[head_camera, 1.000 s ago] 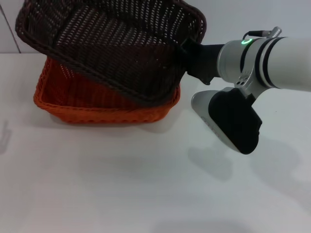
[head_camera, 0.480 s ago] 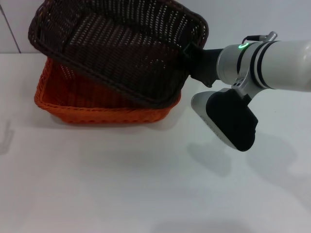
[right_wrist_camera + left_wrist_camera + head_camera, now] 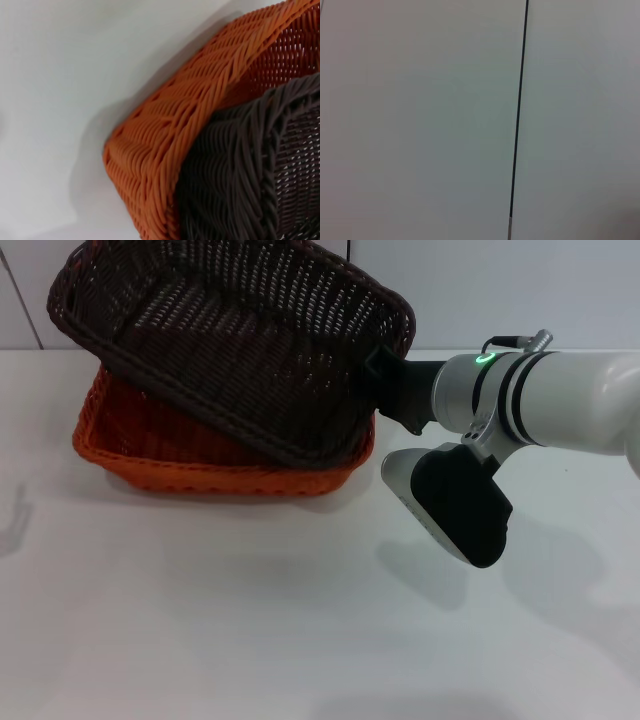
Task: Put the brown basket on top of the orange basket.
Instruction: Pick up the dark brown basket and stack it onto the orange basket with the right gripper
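The brown basket (image 3: 240, 350) hangs tilted over the orange basket (image 3: 200, 468), with its near right corner dipping inside the orange rim and its far left side raised. The orange basket stands on the white table at the back left. My right gripper (image 3: 384, 375) is shut on the brown basket's right rim and holds it up. In the right wrist view the brown basket's corner (image 3: 240, 165) lies just inside the orange basket's corner (image 3: 170, 130). My left gripper is out of view; the left wrist view shows only a pale wall.
The white table (image 3: 250, 620) stretches in front of the baskets. A pale wall stands behind them. My right forearm (image 3: 560, 400) reaches in from the right, above the table.
My right arm has moved left and a little down. The brown basket has moved with it and sits lower over the orange basket.
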